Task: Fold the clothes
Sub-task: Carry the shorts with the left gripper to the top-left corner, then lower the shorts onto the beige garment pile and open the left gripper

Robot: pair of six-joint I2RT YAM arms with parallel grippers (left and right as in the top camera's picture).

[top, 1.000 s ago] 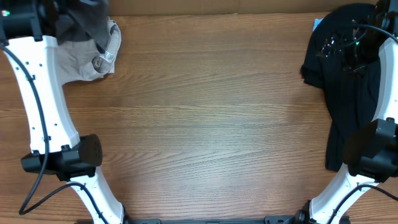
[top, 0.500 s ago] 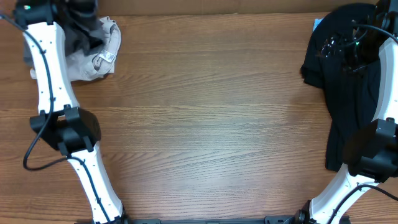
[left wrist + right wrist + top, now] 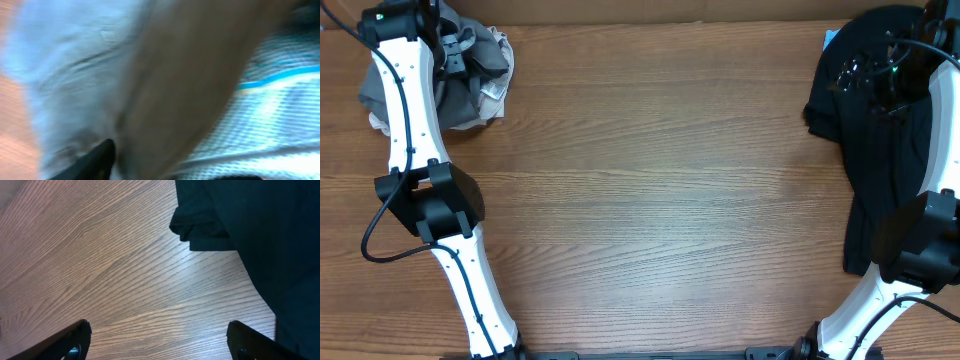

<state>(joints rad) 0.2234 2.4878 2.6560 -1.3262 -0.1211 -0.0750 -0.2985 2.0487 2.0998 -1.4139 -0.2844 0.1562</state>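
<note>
Upper left of the overhead frame: the left hand [image 3: 448, 46] is coming down over the heap of clothes. Its wrist view is a blur packed with cloth, so I cannot tell whether it's open or clamped. Grey shorts [image 3: 370, 95] spill out left of the left arm [image 3: 405, 110] onto the desk [image 3: 650, 200]. The cream garment [image 3: 502, 52] bunches just right of the arm, its white label [image 3: 492, 92] showing. Across to the upper right, the black T-shirt [image 3: 880, 110] drapes down the right edge. The right hand [image 3: 159, 342] hangs over bare wood beside the shirt's hem, fingers spread wide.
</note>
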